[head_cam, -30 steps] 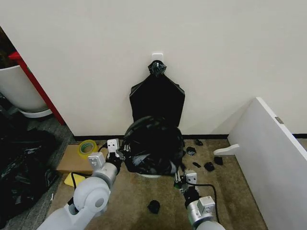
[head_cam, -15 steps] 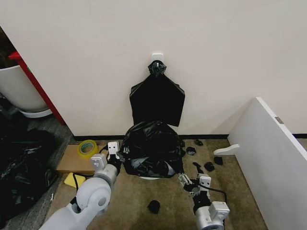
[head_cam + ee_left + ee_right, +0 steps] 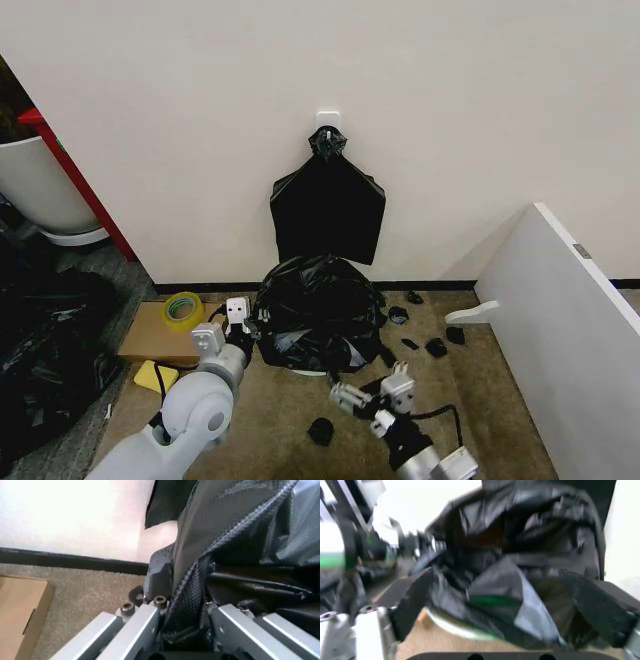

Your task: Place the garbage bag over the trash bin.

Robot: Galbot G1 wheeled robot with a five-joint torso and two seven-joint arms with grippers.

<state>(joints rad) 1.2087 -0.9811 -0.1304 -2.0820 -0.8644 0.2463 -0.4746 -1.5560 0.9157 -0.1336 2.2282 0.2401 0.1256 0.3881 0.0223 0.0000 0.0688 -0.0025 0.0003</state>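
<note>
Garbage bag [image 3: 318, 310] draped over trash bin [image 3: 318, 371] at wall base, twelve o'clock. Left gripper [image 3: 246, 327] clamped bag's nine o'clock edge. Right gripper [image 3: 362, 391] sat spread, empty, at five o'clock, above brown carpet [image 3: 280, 420]; cardboard box [image 3: 152, 335], tape roll [image 3: 182, 308] at nine.

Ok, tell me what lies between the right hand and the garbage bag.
In the head view, nothing separates the open right hand from the garbage bag; the nearest black scrap sits off to the side.
</note>
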